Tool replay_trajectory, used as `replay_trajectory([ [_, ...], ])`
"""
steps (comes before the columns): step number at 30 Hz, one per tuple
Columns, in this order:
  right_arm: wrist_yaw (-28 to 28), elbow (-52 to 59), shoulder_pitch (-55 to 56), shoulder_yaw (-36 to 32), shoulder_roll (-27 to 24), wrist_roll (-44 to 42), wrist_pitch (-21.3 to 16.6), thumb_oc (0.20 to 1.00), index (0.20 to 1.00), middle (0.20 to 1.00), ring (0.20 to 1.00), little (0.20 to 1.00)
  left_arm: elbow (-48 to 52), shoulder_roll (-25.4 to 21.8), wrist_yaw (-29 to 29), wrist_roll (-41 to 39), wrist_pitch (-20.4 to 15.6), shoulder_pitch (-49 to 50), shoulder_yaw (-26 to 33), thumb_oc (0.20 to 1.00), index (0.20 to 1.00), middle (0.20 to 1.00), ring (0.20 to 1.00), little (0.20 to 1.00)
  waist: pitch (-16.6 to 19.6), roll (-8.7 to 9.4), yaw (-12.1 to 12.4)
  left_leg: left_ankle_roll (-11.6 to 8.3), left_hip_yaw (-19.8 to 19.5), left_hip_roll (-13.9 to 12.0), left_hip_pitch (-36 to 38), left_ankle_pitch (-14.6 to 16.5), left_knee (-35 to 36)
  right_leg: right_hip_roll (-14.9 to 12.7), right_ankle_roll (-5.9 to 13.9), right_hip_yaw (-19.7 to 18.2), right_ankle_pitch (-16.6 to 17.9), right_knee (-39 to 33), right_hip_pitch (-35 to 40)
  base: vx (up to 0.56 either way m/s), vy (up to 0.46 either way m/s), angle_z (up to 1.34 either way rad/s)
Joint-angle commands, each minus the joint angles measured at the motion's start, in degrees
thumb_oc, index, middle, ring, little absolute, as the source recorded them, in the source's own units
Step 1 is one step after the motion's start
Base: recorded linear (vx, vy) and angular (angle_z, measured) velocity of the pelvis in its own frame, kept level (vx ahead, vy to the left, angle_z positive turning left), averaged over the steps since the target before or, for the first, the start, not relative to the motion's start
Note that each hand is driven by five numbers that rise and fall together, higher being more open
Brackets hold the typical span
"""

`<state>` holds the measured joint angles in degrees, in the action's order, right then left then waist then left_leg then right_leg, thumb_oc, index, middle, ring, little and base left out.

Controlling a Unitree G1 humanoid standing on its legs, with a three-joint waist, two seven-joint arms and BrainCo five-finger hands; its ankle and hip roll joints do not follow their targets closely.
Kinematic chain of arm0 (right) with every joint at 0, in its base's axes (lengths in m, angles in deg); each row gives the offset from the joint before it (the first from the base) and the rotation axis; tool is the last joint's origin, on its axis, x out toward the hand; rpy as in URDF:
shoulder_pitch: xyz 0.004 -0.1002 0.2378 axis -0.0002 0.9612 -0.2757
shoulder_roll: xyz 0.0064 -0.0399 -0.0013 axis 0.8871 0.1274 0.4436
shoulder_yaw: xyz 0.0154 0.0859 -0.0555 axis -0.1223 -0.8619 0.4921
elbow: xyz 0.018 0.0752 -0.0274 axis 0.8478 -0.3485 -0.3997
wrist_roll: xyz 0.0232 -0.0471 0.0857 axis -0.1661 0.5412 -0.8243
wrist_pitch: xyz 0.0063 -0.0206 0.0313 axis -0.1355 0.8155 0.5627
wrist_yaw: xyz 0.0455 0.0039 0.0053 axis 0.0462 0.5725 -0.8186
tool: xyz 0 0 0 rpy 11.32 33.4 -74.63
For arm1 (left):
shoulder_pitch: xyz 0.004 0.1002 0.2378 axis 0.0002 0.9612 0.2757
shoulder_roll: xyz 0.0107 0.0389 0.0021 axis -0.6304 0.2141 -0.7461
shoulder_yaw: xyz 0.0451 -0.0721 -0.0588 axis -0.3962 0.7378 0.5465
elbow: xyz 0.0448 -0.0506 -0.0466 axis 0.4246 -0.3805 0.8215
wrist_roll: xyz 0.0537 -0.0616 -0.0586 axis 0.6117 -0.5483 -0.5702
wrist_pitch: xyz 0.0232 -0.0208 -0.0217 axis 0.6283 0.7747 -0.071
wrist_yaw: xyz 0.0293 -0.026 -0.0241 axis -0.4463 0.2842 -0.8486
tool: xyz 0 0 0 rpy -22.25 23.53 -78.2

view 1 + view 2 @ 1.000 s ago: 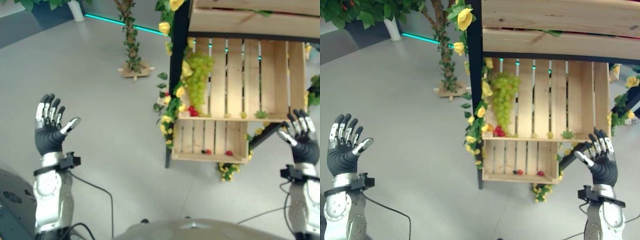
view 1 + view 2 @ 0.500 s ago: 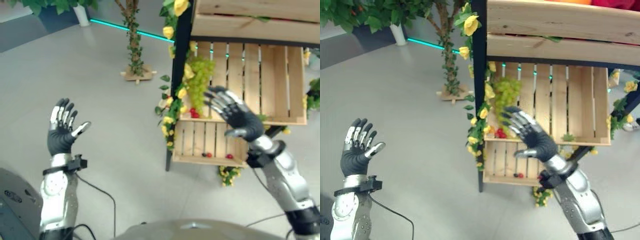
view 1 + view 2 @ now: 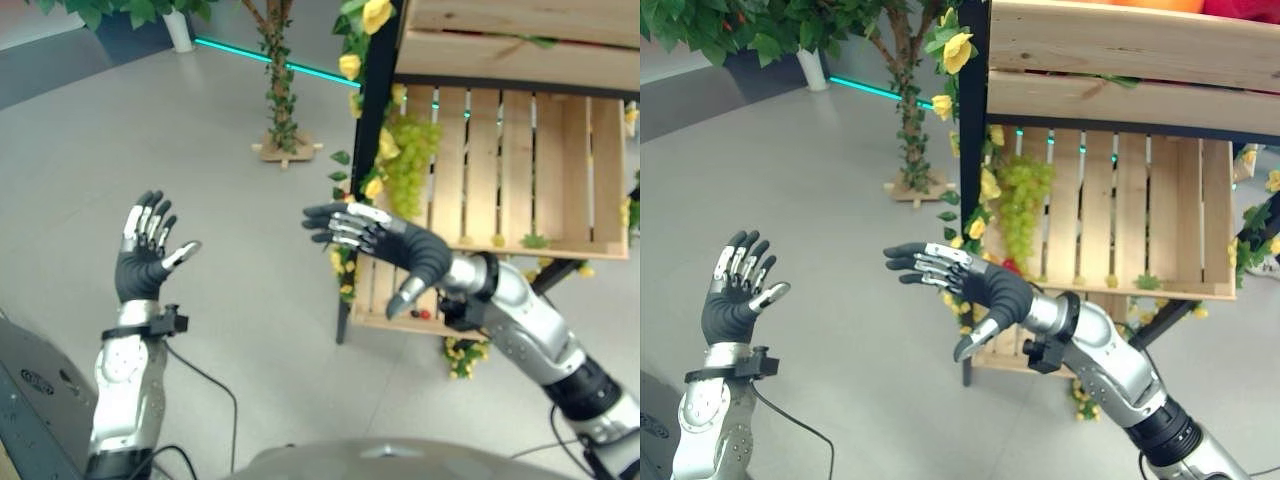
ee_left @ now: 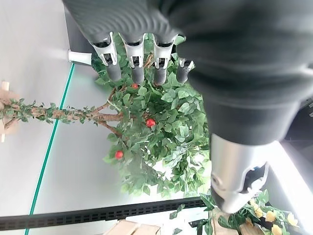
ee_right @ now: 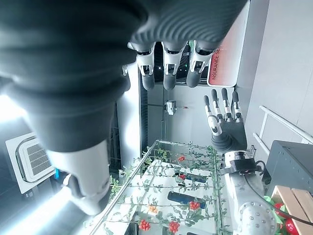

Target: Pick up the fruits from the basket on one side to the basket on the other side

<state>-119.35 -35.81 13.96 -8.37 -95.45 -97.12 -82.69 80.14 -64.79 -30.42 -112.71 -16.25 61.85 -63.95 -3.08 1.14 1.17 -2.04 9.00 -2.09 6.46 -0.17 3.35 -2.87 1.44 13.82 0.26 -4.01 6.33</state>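
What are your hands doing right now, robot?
Left hand open, raised, empty. Right hand open, held out sideways before the wooden crates. Green grapes hang untouched. Nothing blocking.

Both hands raised in the air before a crate stand on the floor

The left hand [image 3: 143, 262] is up at the left, over the floor [image 3: 150, 130], fingers [image 3: 146, 217] straight. The right hand [image 3: 395, 250] reaches across in front of the stand's post [image 3: 368, 150], fingers spread, empty. Behind it the upper crate [image 3: 520, 170] holds grapes [image 3: 408, 165] hanging at its left side; the lower crate [image 3: 395, 300] sits under it with small fruits [image 3: 424, 313] inside. A vine-wrapped pole [image 3: 283, 75] stands farther back, left of the stand.
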Motion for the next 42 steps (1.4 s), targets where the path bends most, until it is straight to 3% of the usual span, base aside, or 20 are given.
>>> replay_trajectory([
  [1,-0.65,4.18,-1.87,-0.22,0.61,-2.6,-1.45,1.0,1.0,1.0,1.0,1.0,1.38,-4.98,0.76,1.6,-2.72,-3.37,0.25,1.0,1.0,1.0,1.0,1.0,0.89,2.16,1.32,-0.56,-0.72,0.02,-1.35,0.87,-0.3,-1.47,2.98,2.62,-4.26,4.18,-0.98,0.0,-0.008,0.03],
  [8,-0.8,3.94,-0.67,-1.14,1.27,-3.35,-1.09,1.0,1.0,1.0,1.0,1.0,2.96,-6.41,3.84,-0.58,-2.14,-3.38,-0.6,1.0,1.0,1.0,1.0,1.0,0.75,2.21,1.37,-0.83,-1.31,-0.25,-1.38,0.79,-0.56,-1.29,2.76,3.41,-4.61,4.22,-0.74,0.01,-0.021,0.07],
  [11,-1.14,3.81,-0.09,-1.44,0.79,-3.93,-0.93,1.0,1.0,1.0,1.0,1.0,4.96,-9.57,9.25,-5.35,-1.05,-3.94,-2.3,1.0,1.0,1.0,1.0,1.0,0.59,2.01,1.27,-0.87,-1.49,-0.28,-1.48,0.89,-1.02,-1.31,2.74,3.42,-4.64,4.43,-0.79,0.0,-0.01,0.06],
  [12,-1.78,3.69,0.17,-1.2,-0.13,-4.82,-0.7,1.0,1.0,1.0,1.0,1.0,6.7,-12.85,14.23,-9.43,-0.07,-4.39,-4.34,1.0,1.0,1.0,1.0,1.0,0.58,1.86,1.1,-0.92,-1.62,-0.32,-1.44,0.85,-1.05,-1.3,2.76,3.39,-4.63,4.46,-0.73,0.0,0.0,0.0],
  [15,-2.43,3.63,0.26,-0.31,-1.09,-6.01,-0.67,1.0,1.0,1.0,1.0,1.0,8.52,-16.66,18.81,-12.88,1.18,-5.29,-7.0,1.0,1.0,1.0,1.0,1.0,0.65,1.78,0.96,-1.03,-1.61,-0.41,-1.29,0.72,-0.9,-1.19,2.78,3.4,-4.7,4.39,-0.62,0.0,-0.003,0.01],
  [17,-2.66,3.6,-0.37,1.15,-2.57,-7.07,-0.83,1.0,1.0,1.0,1.0,1.0,11.25,-22.2,23.35,-16.31,2.74,-6.22,-9.82,1.0,1.0,1.0,1.0,1.0,0.66,1.64,0.71,-1.22,-1.74,-0.57,-1.34,0.45,-0.92,-1.03,2.67,3.48,-4.78,4.49,-0.67,0.0,-0.015,0.0],
  [22,-3.25,4.33,-0.6,2.33,-5.23,-9.12,-1.31,1.0,1.0,1.0,1.0,1.0,15.02,-27.98,28.84,-23.06,5.29,-8.23,-14.56,1.0,1.0,1.0,1.0,1.0,0.58,1.77,0.48,-1.65,-1.97,-0.88,-1.55,-0.12,-0.7,-0.65,2.6,3.79,-4.74,4.45,-0.91,-0.01,-0.023,0.0],
  [29,-3.98,4.72,-0.43,3.3,-7.99,-11.28,-1.64,1.0,1.0,1.0,1.0,1.0,18.79,-34.4,32.91,-26.61,7.37,-11.11,-20.35,1.0,1.0,1.0,1.0,1.0,0.17,1.88,0.33,-2.22,-2.54,-1.42,-1.94,-0.47,-1.23,-0.27,2.39,4.62,-5.15,4.59,-0.68,-0.01,-0.039,0.04],
  [35,-4.02,4.46,-1.47,1.98,-8.29,-12.07,-2.31,1.0,1.0,1.0,1.0,1.0,18.41,-35.07,34.15,-28.43,7.73,-12.74,-21.21,1.0,1.0,1.0,1.0,1.0,-2.53,2.99,1.89,-3.33,-4.29,-1.87,-6.72,-0.62,-7.29,-0.66,1.7,7.14,-5.52,4.93,-0.86,-0.06,-0.06,0.14],
  [39,-4.12,4.06,-1.51,1.24,-8.41,-12.12,-2.49,1.0,1.0,1.0,1.0,1.0,18.55,-34.86,34.48,-28.87,7.85,-12.62,-20.72,1.0,1.0,1.0,1.0,1.0,-3.87,3.19,3.35,-3.52,-5.77,-0.68,-9.51,-0.56,-9.88,-1.26,1.67,9.43,-5.52,4.52,-0.51,-0.05,-0.021,0.47],
  [40,-4.01,4.01,-1.18,0.76,-8.15,-12.01,-2.66,1.0,1.0,1.0,1.0,1.0,18.26,-34.84,34.61,-28.95,7.84,-12.79,-20.7,1.0,1.0,1.0,1.0,1.0,-4.19,3.19,3.5,-3.25,-4.5,-0.49,-10.89,-0.64,-10.99,-1.62,1.76,10.84,-5.48,4.3,-0.18,-0.07,0.015,0.52],
  [42,-3.28,3.51,-0.64,-0.27,-8.04,-10.97,-3.36,1.0,1.0,1.0,1.0,1.0,17.16,-34.55,34.6,-29.2,8.26,-14.58,-21.11,1.0,1.0,1.0,1.0,1.0,-5.12,3.02,3.11,-2.58,3.02,-1.61,-14.56,-1.34,-13.81,-2.29,1.68,13.32,-5.9,4.69,-0.3,-0.08,0.032,0.75],
])
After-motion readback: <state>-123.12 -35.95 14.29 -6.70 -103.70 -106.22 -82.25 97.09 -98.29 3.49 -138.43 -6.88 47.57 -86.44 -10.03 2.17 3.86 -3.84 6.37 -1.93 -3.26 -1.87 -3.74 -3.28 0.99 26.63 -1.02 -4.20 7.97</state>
